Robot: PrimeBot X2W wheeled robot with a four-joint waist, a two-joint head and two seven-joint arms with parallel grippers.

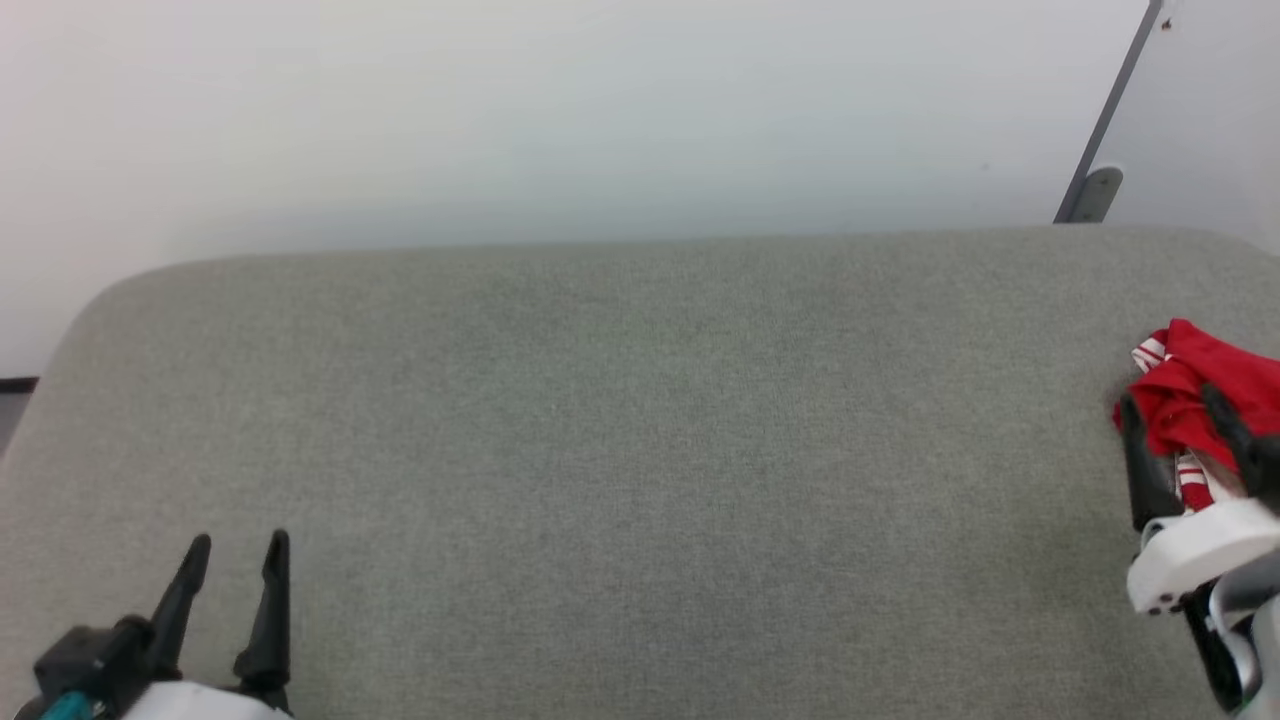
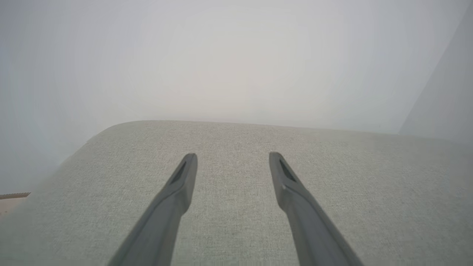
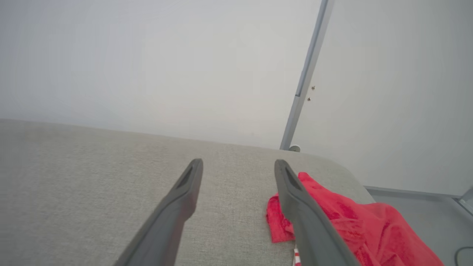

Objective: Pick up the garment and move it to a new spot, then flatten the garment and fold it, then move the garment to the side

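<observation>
Red T-shirt [image 1: 1200, 385] heaped at the right edge of the grey fabric desk [image 1: 640, 450], both tools spread.

Rumpled, with striped white trim showing, the T-shirt lies neither flat nor in a neat fold. That fits a heap awaiting pick-up, or cloth set aside at the end. The right tool [image 1: 1170, 400] stands over the heap's near part, fingers wide apart and pinching nothing. The left tool [image 1: 240, 538], equally spread, sits at the near left, well apart. No box or basket holds the T-shirt; it rests straight on the desk's fabric.
</observation>
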